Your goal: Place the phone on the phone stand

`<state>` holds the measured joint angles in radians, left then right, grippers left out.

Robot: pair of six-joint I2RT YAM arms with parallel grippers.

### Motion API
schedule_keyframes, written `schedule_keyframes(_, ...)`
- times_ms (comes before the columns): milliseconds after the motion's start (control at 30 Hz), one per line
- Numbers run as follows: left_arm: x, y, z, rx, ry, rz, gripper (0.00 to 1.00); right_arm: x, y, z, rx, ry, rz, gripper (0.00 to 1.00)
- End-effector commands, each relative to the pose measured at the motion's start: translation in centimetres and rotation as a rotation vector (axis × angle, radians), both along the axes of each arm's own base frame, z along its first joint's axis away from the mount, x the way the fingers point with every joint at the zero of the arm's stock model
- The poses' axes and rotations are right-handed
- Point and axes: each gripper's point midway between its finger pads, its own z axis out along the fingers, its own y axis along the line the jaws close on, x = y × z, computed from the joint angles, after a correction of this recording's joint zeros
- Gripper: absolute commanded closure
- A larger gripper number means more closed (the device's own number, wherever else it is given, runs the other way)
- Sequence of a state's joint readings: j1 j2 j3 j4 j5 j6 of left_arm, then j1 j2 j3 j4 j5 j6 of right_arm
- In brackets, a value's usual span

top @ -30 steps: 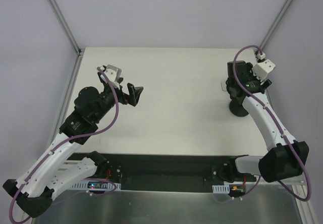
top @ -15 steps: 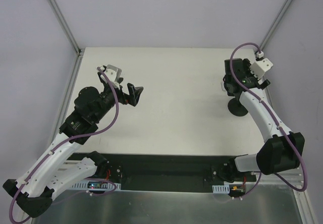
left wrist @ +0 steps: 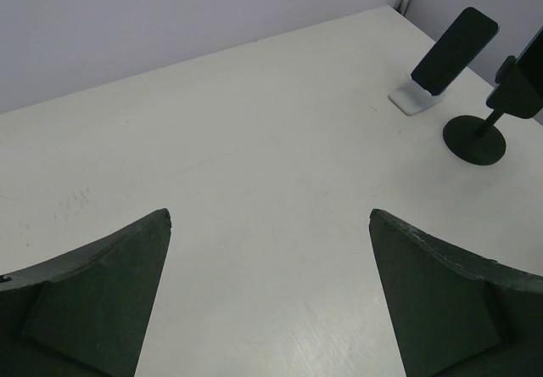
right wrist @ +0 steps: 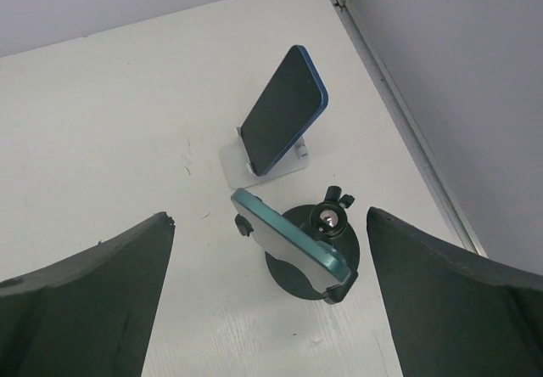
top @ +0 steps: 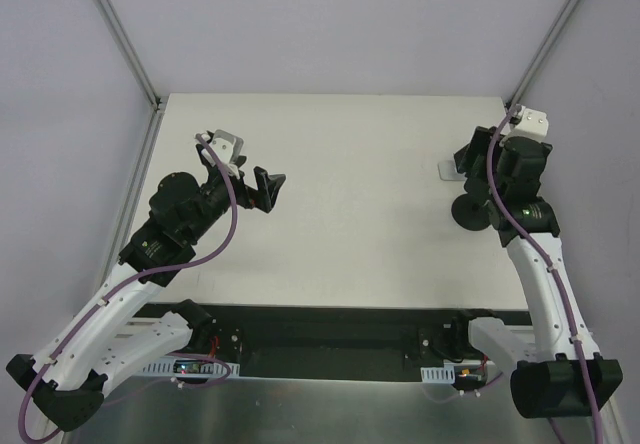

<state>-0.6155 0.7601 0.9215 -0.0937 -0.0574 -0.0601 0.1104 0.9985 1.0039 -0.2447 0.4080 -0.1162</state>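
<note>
Phone: slim black glossy-screen smartphone (right wrist: 282, 109), leaning tilted on the small silver-white metal stand (right wrist: 254, 163) at the far right of the white tabletop (top: 340, 224).
Right gripper (right wrist: 269, 217): jaws spread wide, nothing in them, clear of the phone.
Left gripper (left wrist: 269, 216): spread fully, empty, well apart from the stand.
Neighbour: black round-based pole stand (left wrist: 473, 139) just beside; right wrist shows a teal-edged slab (right wrist: 288, 237) in its clamp.
View gap: both wrist views show us the phone seated. From the top, the right arm hides it and we catch only a corner of the stand's base.
</note>
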Motion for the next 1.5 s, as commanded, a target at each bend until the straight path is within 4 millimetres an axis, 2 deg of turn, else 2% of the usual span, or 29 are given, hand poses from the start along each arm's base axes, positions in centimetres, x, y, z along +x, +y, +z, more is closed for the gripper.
schedule_keyframes(0, -0.3, -0.6, 0.9, -0.032, -0.021, -0.032, 0.01, -0.1, 2.3, 0.6, -0.02, 0.012, 0.271, 0.01)
schedule_keyframes(133, -0.5, -0.6, 1.0, -0.037, -0.021, -0.033, 0.01, -0.3, 1.9, -0.1, -0.03, 0.035, 0.287, 0.12)
schedule_keyframes(233, -0.4, -0.6, 0.8, -0.037, -0.018, -0.033, 0.01, 0.1, 0.3, -0.6, -0.035, 0.047, 0.266, 0.22)
schedule_keyframes(267, -0.4, -0.6, 0.8, -0.036, -0.016, -0.033, 0.01, 0.3, 1.2, -0.7, -0.01, 0.039, 0.327, 0.23)
schedule_keyframes(467, -0.3, -0.9, 0.5, -0.024, -0.013, -0.035, 0.01, 0.6, -0.4, -1.9, -0.016, 0.079, 0.306, 0.31)
schedule_keyframes(633, -0.3, -0.9, 0.5, -0.019, -0.017, -0.035, 0.01, 0.4, 0.0, -2.9, 0.032, 0.097, 0.308, 0.51)
schedule_keyframes(700, -0.2, -0.8, 0.6, -0.021, -0.017, -0.029, 0.01, -0.1, -0.6, -3.6, 0.062, 0.112, 0.246, 0.57)
schedule_keyframes(733, -0.2, -0.8, 0.5, -0.018, -0.017, -0.028, 0.01, -0.5, -0.7, -4.3, 0.076, 0.125, 0.227, 0.72)
schedule_keyframes(767, -0.2, -0.8, 0.4, -0.017, -0.015, -0.028, 0.01, -0.7, -0.6, -4.1, 0.088, 0.107, 0.216, 0.74)
schedule_keyframes(833, -0.1, -0.8, 0.4, -0.016, -0.015, -0.026, 0.01, -1.1, -0.6, -4.7, 0.095, 0.105, 0.211, 0.72)
schedule_keyframes(967, -0.1, -1.1, 0.1, -0.014, -0.005, -0.033, 0.01, -1.6, -1.2, -4.6, 0.095, 0.094, 0.164, 0.72)
schedule_keyframes(1067, 0.0, -1.1, 0.1, -0.013, -0.004, -0.032, 0.01, -1.5, -1.6, -5.0, 0.088, 0.106, 0.145, 0.74)
schedule_keyframes(1133, 0.1, -1.1, -0.2, -0.008, 0.003, -0.032, 0.01, -1.5, -1.7, -5.2, 0.098, 0.108, 0.131, 0.8)
schedule_keyframes(1167, 0.1, -1.1, -0.1, -0.011, 0.002, -0.03, 0.01, -1.5, -1.6, -5.1, 0.105, 0.102, 0.136, 0.8)
schedule_keyframes(1200, 0.2, -1.2, -0.3, -0.008, 0.005, -0.03, 0.01, -1.4, -1.4, -5.0, 0.108, 0.095, 0.142, 0.74)
schedule_keyframes(1233, 0.2, -1.1, -0.3, -0.008, 0.008, -0.029, 0.01, -1.5, -1.4, -5.0, 0.11, 0.098, 0.144, 0.64)
schedule_keyframes(1267, 0.2, -1.2, -0.3, -0.007, 0.007, -0.029, 0.01, -1.5, -0.8, -4.7, 0.119, 0.097, 0.171, 0.5)
schedule_keyframes(1300, 0.3, -1.1, -0.4, -0.004, 0.008, -0.026, 0.01, -1.6, -0.8, -4.1, 0.121, 0.088, 0.173, 0.25)
schedule_keyframes(1333, 0.4, -1.1, -0.5, -0.002, 0.011, -0.024, 0.01, -2.1, -0.7, -4.1, 0.129, 0.106, 0.168, 0.16)
schedule_keyframes(1400, 0.5, -1.1, -0.6, 0.001, 0.012, -0.021, 0.01, -2.7, -0.6, -2.0, 0.122, 0.067, 0.169, 0.01)
schedule_keyframes(1467, 0.6, -1.1, -0.7, 0.006, 0.015, -0.014, 0.01, -4.1, -0.5, -0.9, 0.131, 0.066, 0.155, 0.03)
